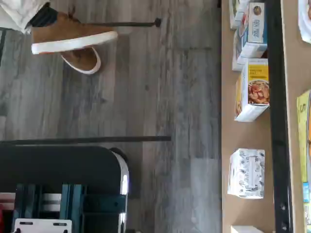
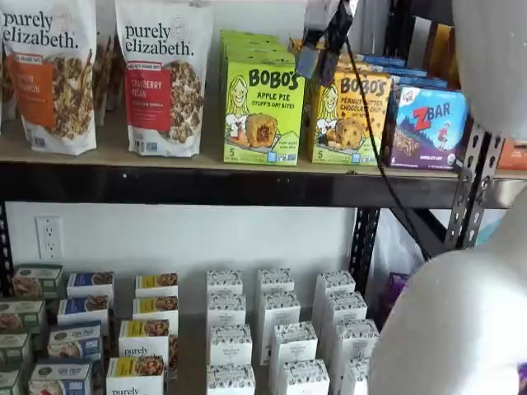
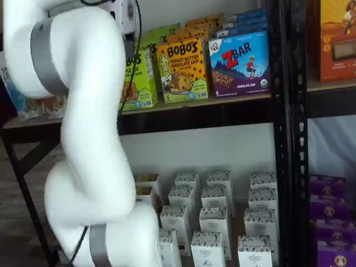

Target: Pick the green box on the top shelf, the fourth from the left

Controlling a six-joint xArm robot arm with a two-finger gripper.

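Lime-green box stands upright on the top shelf, between a granola bag and the yellow-orange Bobo's box; gripper hangs in front, jaws spread wide, holding nothing

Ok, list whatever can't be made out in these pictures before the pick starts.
- Green box: in a shelf view, the white arm hides the left part of its front.
- Gripper: cut off by the top edge of a shelf view; its fingers cannot be told apart.
- Yellow-orange Bobo's box: partly covered by the gripper and its cable.
- Wrist view: shows the floor and lower boxes, and only part of the green box.
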